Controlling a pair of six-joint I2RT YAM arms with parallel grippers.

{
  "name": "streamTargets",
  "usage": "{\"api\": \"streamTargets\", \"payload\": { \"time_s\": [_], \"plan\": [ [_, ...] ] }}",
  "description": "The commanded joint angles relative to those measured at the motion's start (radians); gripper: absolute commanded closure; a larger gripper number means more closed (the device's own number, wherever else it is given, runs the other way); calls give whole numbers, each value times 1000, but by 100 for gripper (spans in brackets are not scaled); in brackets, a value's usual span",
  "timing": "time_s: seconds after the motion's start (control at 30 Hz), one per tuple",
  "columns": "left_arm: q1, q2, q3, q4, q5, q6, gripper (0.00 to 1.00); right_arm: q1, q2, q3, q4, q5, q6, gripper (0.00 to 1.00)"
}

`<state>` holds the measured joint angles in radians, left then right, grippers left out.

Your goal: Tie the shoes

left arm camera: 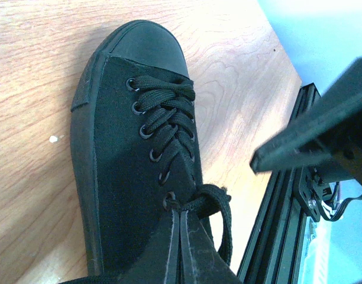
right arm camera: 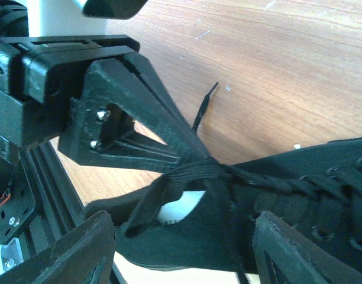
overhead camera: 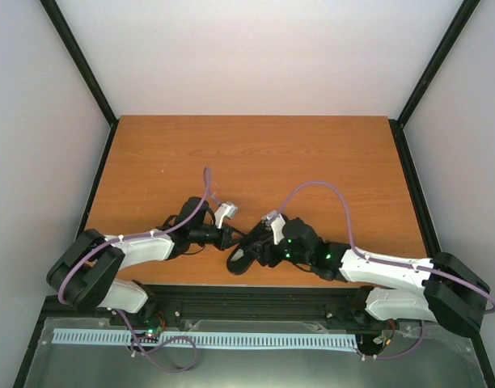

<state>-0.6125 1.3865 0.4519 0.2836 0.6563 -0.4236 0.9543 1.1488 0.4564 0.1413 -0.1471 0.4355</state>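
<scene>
The black shoe (left arm camera: 119, 171) lies near the table's front edge, toe pointing away in the left wrist view, its laces (left arm camera: 166, 118) crossed through the eyelets. My left gripper (left arm camera: 180, 212) is shut on the lace at the top eyelet, and a lace loop (left arm camera: 223, 222) hangs to its right. In the right wrist view the shoe (right arm camera: 275, 231) sits between the fingers of my open right gripper (right arm camera: 184, 222), which hold nothing. There the left gripper (right arm camera: 133, 127) pinches the taut lace (right arm camera: 196, 168) over the shoe's opening. A loose lace end (right arm camera: 204, 103) lies on the wood.
The shoe (overhead camera: 241, 259) sits between both grippers, the left gripper (overhead camera: 225, 236) and the right gripper (overhead camera: 264, 242), close to the wooden table's (overhead camera: 255, 153) near edge. A black metal rail (left arm camera: 275, 225) runs just past that edge. Grey walls enclose the table.
</scene>
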Motion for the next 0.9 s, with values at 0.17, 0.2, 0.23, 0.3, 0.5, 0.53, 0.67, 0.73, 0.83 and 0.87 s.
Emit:
{"api": "streamTargets", "payload": {
  "time_s": [0.17,0.2,0.23,0.3,0.5,0.53,0.67,0.73,0.83,0.87],
  "plan": [
    [6,-1,13,29,-1,-5,99,142,150,115,-60,225,72,43],
    [6,-1,12,29,-1,-5,99,148,168,124,-54,222,71,45],
    [7,-2,12,30,-2,-4,99,153,181,132,-48,222,71,47],
    [7,-3,11,28,-3,-4,99,159,205,143,-48,229,73,56],
    [17,-22,10,-4,-51,0,99,158,175,165,-144,314,82,97],
    [21,-27,9,-9,-62,-1,99,156,158,162,-162,326,80,97],
    [38,-51,2,-24,-80,-2,99,133,106,139,-220,317,87,97],
    [42,-58,-2,-28,-89,-3,99,124,91,121,-220,292,98,97],
    [49,-68,-6,-37,-97,-4,99,121,84,101,-223,268,113,97],
    [51,-72,-8,-38,-100,-6,99,120,83,94,-223,262,118,97]
  ]
}}
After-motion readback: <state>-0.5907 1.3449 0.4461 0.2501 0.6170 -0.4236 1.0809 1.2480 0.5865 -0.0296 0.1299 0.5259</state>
